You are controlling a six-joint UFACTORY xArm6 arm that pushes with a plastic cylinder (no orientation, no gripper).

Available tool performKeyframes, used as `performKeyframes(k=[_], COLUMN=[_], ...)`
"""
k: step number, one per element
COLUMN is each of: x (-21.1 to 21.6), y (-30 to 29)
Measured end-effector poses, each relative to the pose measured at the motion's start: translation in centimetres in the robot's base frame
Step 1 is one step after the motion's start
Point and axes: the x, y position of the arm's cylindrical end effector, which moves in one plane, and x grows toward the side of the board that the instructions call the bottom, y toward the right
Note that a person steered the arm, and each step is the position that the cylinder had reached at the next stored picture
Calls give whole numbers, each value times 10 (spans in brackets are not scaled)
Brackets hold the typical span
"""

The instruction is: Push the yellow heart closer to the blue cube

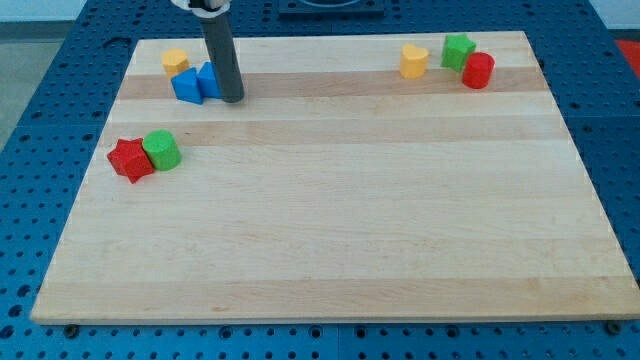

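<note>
The yellow heart (413, 60) lies near the view's top right, just left of a green block (458, 50). The blue cube (186, 86) sits at the top left, with a blue triangular block touching its left side. My tip (231, 98) stands at the right of the blue cube, touching or nearly touching it. The heart is far to the right of my tip, about half the board's width from the blue cube.
A yellow block (176, 60) lies just above the blue triangular block. A red cylinder (478, 70) touches the green block at the top right. A red star (130, 159) and a green cylinder (161, 150) sit together at the left edge of the wooden board (330, 250).
</note>
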Motion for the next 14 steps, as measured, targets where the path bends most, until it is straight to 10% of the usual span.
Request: performKeyframes(k=[6, 8, 14], x=[43, 35, -2], y=[-12, 168, 314])
